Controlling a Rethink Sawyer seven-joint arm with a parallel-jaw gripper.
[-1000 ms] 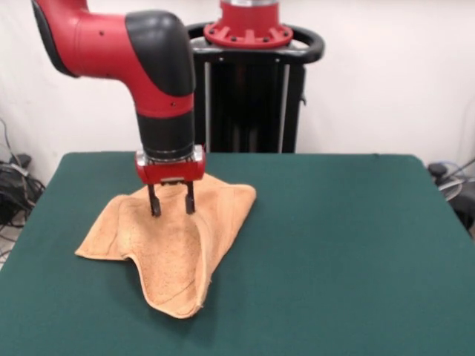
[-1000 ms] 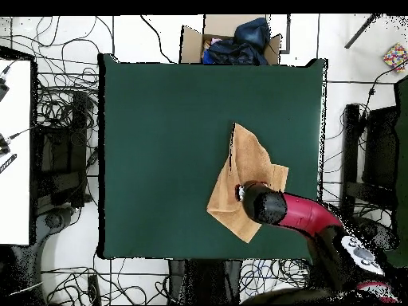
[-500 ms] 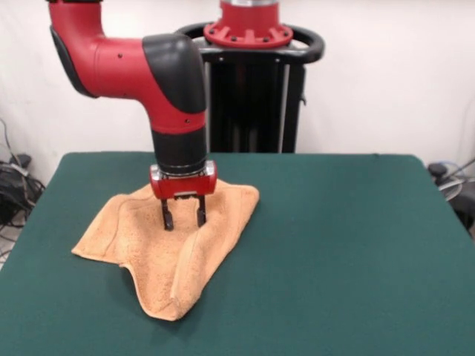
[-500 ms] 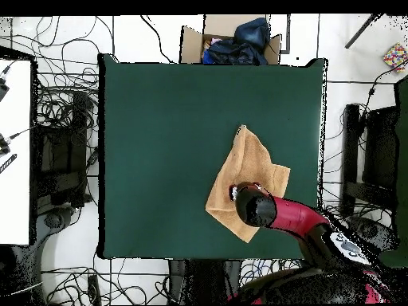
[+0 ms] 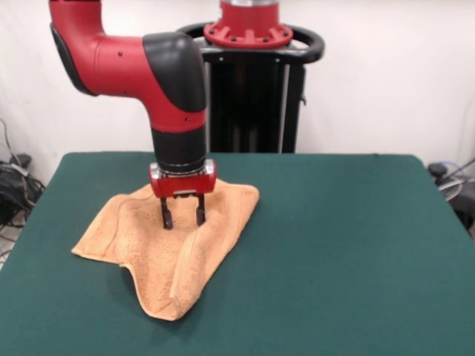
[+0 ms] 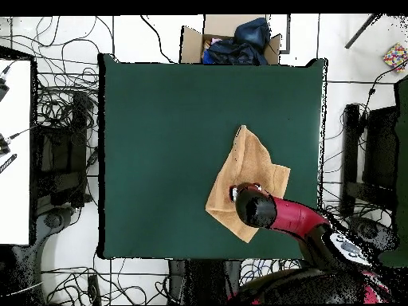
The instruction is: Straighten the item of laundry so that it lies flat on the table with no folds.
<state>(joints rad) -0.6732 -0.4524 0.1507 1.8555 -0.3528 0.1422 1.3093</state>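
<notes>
Gripper (image 5: 182,217) with fingers apart, pointed straight down, tips at or just touching the towel (image 5: 167,248) at left of centre in the front view. Nothing clamped between the fingers; a gap showing between them, tan cloth visible through it. Whether tips press into the cloth or rest just over it: cannot tell.

Around the tips: a raised ridge of towel running from just under the gripper down toward the lower left of the frame, ending in a doubled-over lobe near the bottom edge. Left of that, a flatter flap reaching to a corner at the far left. Right of the gripper, a corner pointing out to the right. Not flat, then, with at least one clear fold (the long ridge).

In the overhead view: towel (image 6: 247,182) at lower right of the table (image 6: 159,143), arm covering its lower part, a narrow corner pointing up toward the centre. Plenty of bare green felt all round except toward the lower right edge.

Likely risks from here, as judgement only:
- Closing on the ridge could pinch two layers at once, so a pull would drag the fold along rather than open it.
- Closing on too little cloth: terry slipping out under a pull, nothing gained.
- Pulling toward the near table edge in the overhead view could carry the towel partly off the table.
- Lifting high and dropping: new bunching, since soft terry collapses on itself.
- Dragging on felt: friction likely to roll the underside into fresh creases.
</notes>
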